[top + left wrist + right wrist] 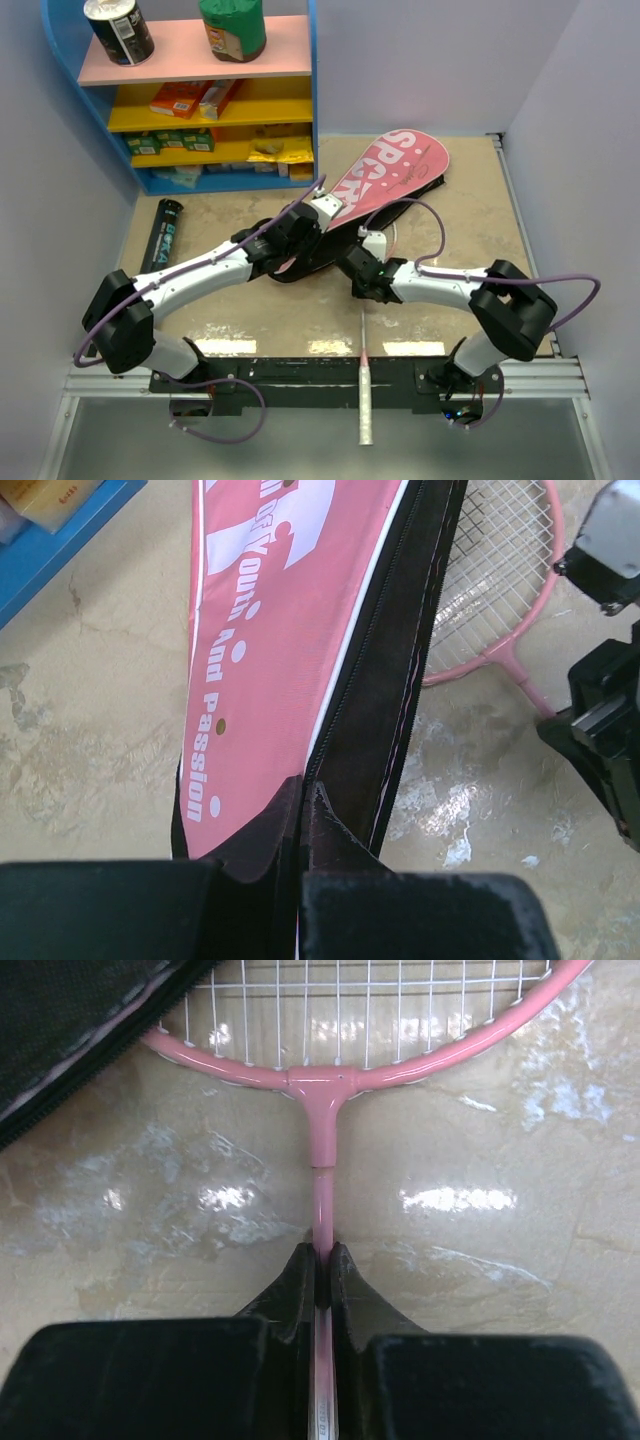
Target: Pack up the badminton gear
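1. While the left gripper (pixel 300 792) pinches the black zip edge at the narrow end of the pink racket-shaped fabric cover (pixel 265 630), the right gripper (pixel 322 1256) is clamped on the thin shaft of a pink-framed racket (pixel 328 1090), just below the throat.
2. Positions: the cover slants from desk centre toward the far edge, right of middle, with its mouth at the centre end. The racket head lies just beside that mouth, partly under the open black flap. The white grip overhangs the near edge.
3. A long black tube with teal lettering (pixel 165 235) lies near the left edge, well apart, in front of the blue snack shelf (pixel 312 110) in the far-left corner.
4. Second racket and shuttlecock — not made out in these views.
5. Step in hand (judgement): loading the racket into the cover, left arm holding the mouth, right arm feeding.
6. Next move calls for:
   - lifting the flap enough to open a gap;
   - sliding the head in along the cover's long axis;
   - keeping the frame flat — strings or rim could snag on the zip teeth.
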Controlling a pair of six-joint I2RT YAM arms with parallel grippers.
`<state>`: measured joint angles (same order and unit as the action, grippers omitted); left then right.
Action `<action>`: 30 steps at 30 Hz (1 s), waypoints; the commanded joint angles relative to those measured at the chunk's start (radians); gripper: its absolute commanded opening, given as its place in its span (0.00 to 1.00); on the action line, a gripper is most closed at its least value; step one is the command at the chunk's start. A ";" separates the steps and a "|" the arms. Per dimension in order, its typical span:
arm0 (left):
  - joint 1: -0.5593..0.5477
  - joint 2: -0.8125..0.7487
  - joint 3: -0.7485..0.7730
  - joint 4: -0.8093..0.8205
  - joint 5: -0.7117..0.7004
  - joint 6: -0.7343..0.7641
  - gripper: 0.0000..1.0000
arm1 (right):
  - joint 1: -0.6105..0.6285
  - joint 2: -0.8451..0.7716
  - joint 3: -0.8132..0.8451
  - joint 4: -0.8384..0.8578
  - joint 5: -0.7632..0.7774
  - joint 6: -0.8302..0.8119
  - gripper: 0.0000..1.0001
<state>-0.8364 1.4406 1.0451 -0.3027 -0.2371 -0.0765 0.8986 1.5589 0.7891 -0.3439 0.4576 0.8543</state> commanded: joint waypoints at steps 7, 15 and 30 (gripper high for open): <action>0.037 0.062 0.050 0.068 0.041 -0.031 0.00 | 0.028 -0.178 -0.047 -0.220 -0.158 -0.075 0.00; 0.085 0.220 0.284 0.016 0.007 -0.016 0.00 | 0.146 -0.211 0.006 -0.320 -0.290 -0.116 0.00; 0.198 0.492 0.553 -0.033 -0.122 0.061 0.00 | 0.200 -0.365 0.033 -0.437 -0.387 -0.175 0.00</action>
<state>-0.7029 1.8999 1.5459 -0.3607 -0.3191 -0.0383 1.0935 1.2446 0.7628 -0.7300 0.1123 0.7143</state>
